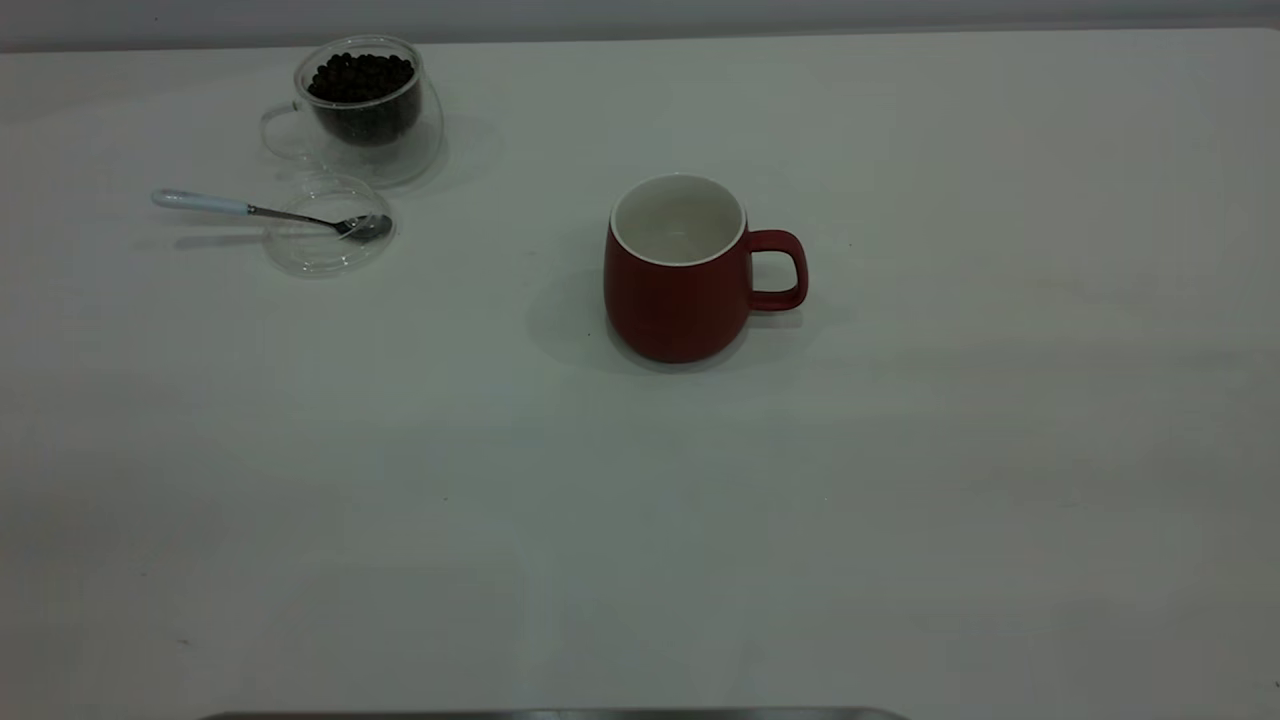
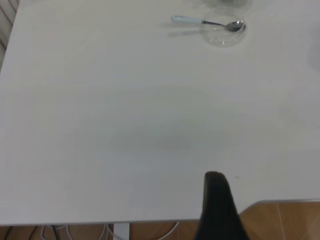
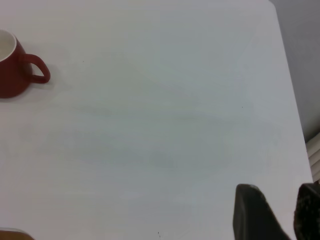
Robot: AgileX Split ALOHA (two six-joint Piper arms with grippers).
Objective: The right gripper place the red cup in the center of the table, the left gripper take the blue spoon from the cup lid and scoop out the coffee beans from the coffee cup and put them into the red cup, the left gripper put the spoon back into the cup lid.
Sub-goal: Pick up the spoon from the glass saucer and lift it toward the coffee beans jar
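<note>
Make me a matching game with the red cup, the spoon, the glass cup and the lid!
Things:
1. red cup
2. blue spoon
3. coffee cup
4. cup lid

States:
A. full of dark coffee beans
B. empty, white inside, handle pointing to the exterior view's right
C. clear and flat on the table, just in front of the glass cup
D. bowl resting in the lid, handle sticking out past its rim

Pairs: 1-B, 2-D, 3-A, 4-C
</note>
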